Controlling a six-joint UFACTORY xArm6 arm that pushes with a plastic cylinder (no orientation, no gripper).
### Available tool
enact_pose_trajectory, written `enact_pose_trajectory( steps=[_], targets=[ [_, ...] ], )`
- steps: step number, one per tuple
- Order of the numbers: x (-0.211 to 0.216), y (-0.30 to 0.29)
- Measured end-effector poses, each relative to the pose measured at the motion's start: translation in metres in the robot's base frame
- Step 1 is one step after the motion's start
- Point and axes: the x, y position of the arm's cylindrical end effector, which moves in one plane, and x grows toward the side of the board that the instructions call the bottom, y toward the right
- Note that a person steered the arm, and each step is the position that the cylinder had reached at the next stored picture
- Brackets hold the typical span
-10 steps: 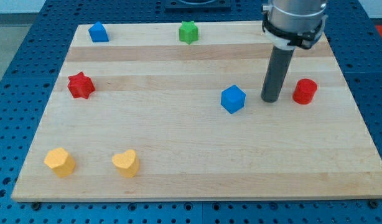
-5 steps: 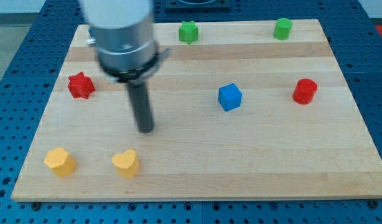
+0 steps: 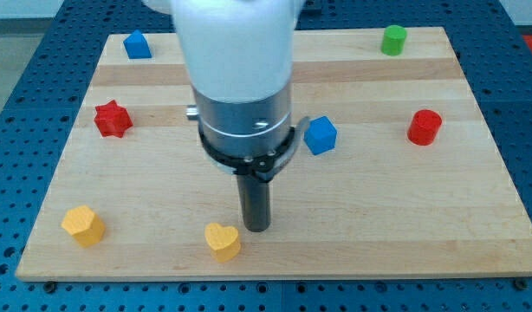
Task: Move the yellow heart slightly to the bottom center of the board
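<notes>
1. My tip (image 3: 256,227) stands low in the frame's centre, just right of and above the yellow heart (image 3: 222,241).
2. The yellow block (image 3: 82,224) lies lower left.
3. The blue cube (image 3: 320,135) sits right of centre.

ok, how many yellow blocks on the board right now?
2. The yellow heart sits near the bottom centre, just left of and below my tip. The other yellow block is at the bottom left. The arm hides part of the board, so another could be behind it.
</notes>
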Motion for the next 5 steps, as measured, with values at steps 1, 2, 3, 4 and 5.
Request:
enact_pose_trajectory(
  steps=[1, 2, 3, 4, 5],
  targets=[
    [0.0, -0.043],
    [0.0, -0.094],
    [0.0, -0.138],
    [0.022, -0.15],
    [0.045, -0.11]
  ],
)
